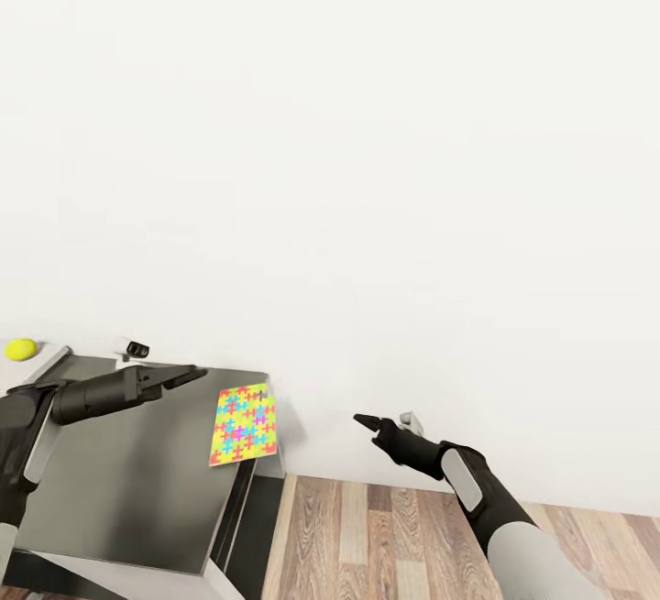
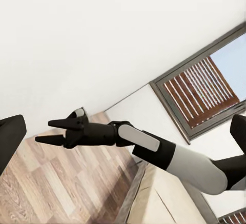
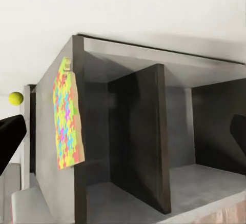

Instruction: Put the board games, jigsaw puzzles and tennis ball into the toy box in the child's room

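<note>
One jigsaw puzzle, a flat box printed with bright puzzle pieces, lies on the dark grey lower section of the table at its right edge; the right wrist view shows this jigsaw puzzle too. The yellow tennis ball rests on the pale top at far left, and is also seen as the tennis ball. My left gripper hovers over the dark section, left of the puzzle, open and empty. My right gripper hangs open over the floor, right of the table, also seen as the right gripper. Toy box and board games are out of view.
A small white camera is mounted on my left gripper's wrist. Open dark shelves sit under the table's side. Wood floor lies to the right. A window with blinds and a beige, grey-edged pad appear behind.
</note>
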